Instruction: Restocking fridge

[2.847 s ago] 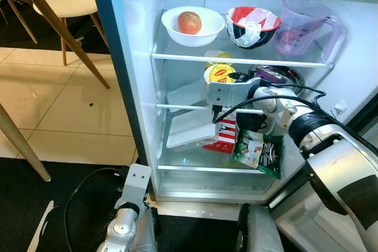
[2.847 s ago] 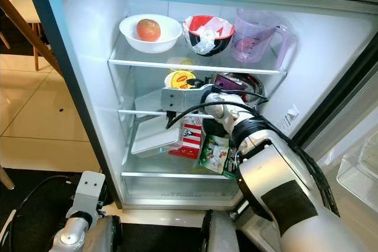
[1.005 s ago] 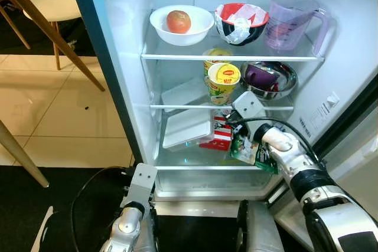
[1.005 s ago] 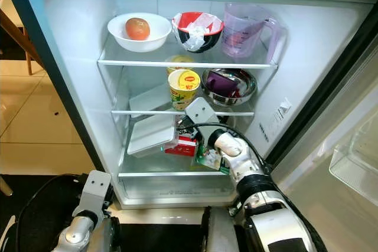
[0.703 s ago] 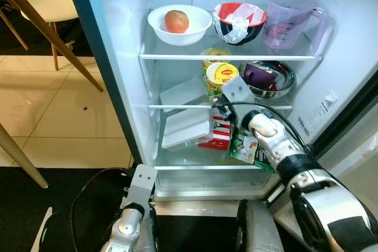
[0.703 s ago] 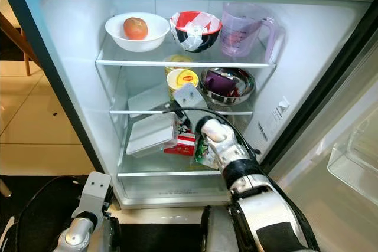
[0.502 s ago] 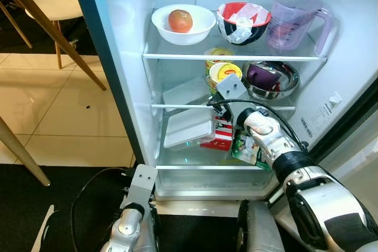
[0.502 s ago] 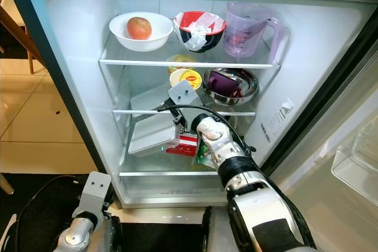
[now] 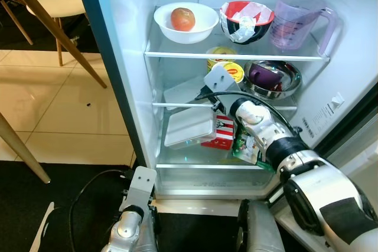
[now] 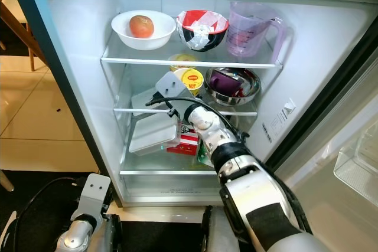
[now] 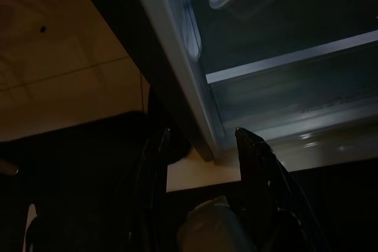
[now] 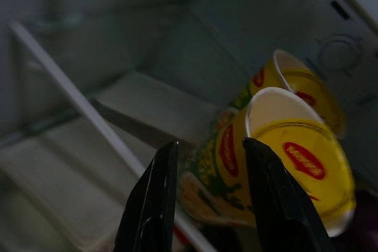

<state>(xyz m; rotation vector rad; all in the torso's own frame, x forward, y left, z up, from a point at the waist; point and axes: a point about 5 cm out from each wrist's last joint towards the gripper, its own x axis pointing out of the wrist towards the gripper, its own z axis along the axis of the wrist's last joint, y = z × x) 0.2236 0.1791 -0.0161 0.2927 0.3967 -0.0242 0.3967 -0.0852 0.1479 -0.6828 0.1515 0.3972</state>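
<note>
The right gripper (image 12: 207, 187), fingers parted and holding nothing, aims at the front noodle cup (image 10: 192, 79) on the fridge's (image 9: 127, 57) middle shelf (probably lining up a grasp); left gripper (image 11: 198, 146) hangs open

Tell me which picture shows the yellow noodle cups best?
The right wrist view: both yellow noodle cups sit close up, lids readable, just past the open right gripper. In the eye views the right arm partly hides them; the left wrist view faces the fridge's bottom edge.
</note>
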